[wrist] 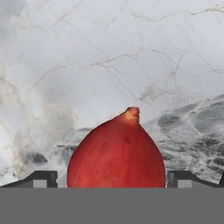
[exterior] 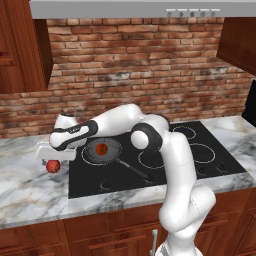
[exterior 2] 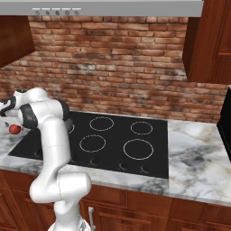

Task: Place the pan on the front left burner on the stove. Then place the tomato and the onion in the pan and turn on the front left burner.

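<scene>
The dark grey pan (exterior: pixel 114 148) sits on the front left burner (exterior: pixel 83 156) of the black stove (exterior: pixel 220 161), its handle (exterior: pixel 134 170) pointing toward the front right. The orange-red tomato (exterior: pixel 102 148) lies in the pan. The pinkish-red onion (exterior: pixel 53 166) rests on the marble counter just left of the stove. My gripper (exterior: pixel 52 159) hangs low over the onion, open. In the hand view the onion (wrist: pixel 117 153) fills the gap between my gripper's (wrist: pixel 111 179) two tips, with its pointed end up. From the right base view, the onion (exterior 2: pixel 15 129) shows under the gripper (exterior 2: pixel 13 125).
Grey-veined marble counter (exterior: pixel 30 190) runs left of and in front of the stove. Small dark knobs (exterior: pixel 106 186) line the stove's front edge. A brick wall (exterior: pixel 140 60) stands behind, with wooden cabinets (exterior: pixel 20 45) and a hood above. The other burner rings (exterior 2: pixel 138 149) are bare.
</scene>
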{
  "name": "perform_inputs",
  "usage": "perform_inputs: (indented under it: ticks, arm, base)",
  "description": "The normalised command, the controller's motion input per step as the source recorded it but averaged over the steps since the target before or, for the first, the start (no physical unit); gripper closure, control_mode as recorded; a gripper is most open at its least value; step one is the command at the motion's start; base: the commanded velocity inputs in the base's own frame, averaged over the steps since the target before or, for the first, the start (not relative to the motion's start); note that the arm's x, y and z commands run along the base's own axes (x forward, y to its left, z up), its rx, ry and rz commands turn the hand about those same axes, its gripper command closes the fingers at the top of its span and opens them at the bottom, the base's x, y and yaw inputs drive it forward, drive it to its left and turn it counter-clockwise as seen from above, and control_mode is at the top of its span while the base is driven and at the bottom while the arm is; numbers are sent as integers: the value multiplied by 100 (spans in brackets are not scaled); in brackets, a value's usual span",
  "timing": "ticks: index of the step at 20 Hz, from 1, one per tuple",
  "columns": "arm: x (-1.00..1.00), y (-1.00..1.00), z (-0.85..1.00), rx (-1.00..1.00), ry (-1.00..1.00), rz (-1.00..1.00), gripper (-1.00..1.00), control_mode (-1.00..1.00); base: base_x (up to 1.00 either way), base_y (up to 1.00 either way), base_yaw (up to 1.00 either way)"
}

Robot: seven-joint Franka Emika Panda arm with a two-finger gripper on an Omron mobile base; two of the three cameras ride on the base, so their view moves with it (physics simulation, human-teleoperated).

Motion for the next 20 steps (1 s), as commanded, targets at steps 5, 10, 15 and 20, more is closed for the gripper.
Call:
perform_inputs:
  ticks: [5, 10, 15, 20]
  arm:
    - [0, 0, 0, 0, 0, 0, -100, -100]
    - [0, 0, -1, 0, 0, 0, 100, -100]
    - [0, 0, -3, 0, 0, 0, 100, -100]
    - [-4, -9, 10, 0, 0, 0, 100, -100]
  base:
    - [0, 0, 0]
    - [0, 0, 0]
    - [0, 0, 0]
    - [0, 0, 0]
